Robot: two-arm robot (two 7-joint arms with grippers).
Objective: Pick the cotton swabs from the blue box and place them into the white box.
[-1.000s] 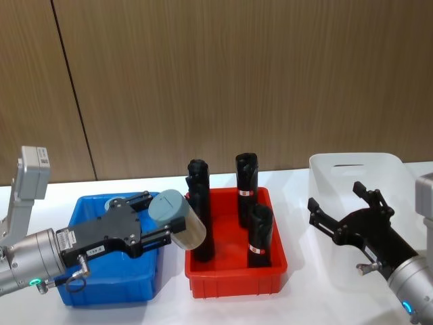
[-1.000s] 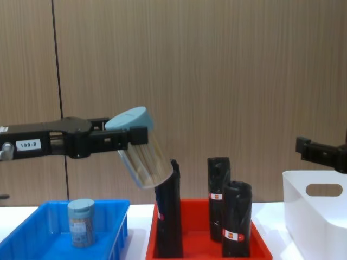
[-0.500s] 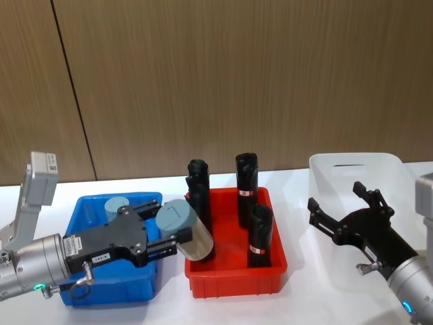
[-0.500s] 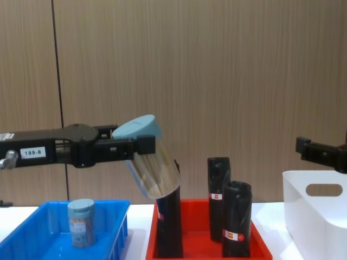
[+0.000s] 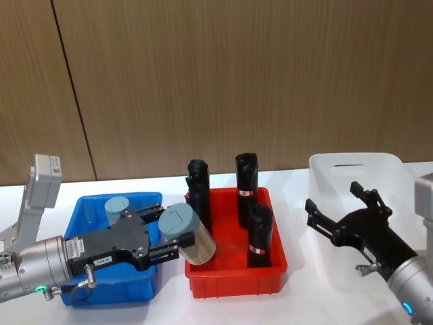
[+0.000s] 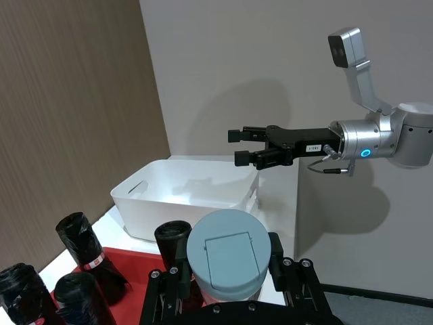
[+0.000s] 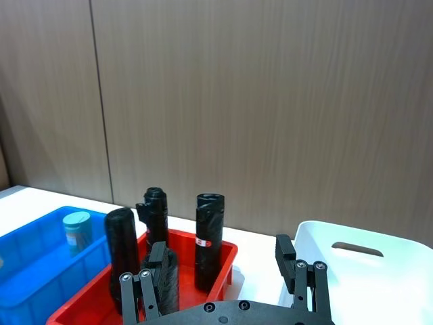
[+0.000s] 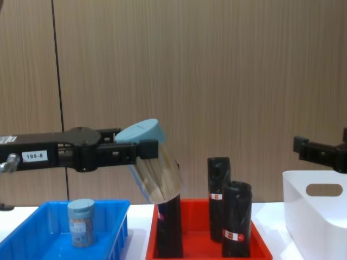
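My left gripper [image 5: 169, 235] is shut on a tilted jar of cotton swabs [image 5: 187, 234], held in the air over the gap between the blue box [image 5: 114, 289] and the red bin. In the chest view that jar [image 8: 155, 170] hangs just in front of the nearest black roll. The left wrist view has its grey-blue lid [image 6: 227, 261] between the fingers. A second jar [image 5: 116, 205] stands upright in the blue box [image 8: 32, 230]. The white box [image 5: 352, 164] sits at the far right. In front of its near wall my right gripper [image 5: 335, 198] hovers open with nothing in it.
A red bin [image 5: 233, 283] between the two boxes holds four upright black rolls [image 5: 245, 179] with red-white labels. One roll [image 8: 169, 227] stands just behind the held jar. A wood-panelled wall runs behind the white table.
My left gripper has carried the jar a little to the right and lower, by the red bin's left edge. The right gripper has barely shifted.
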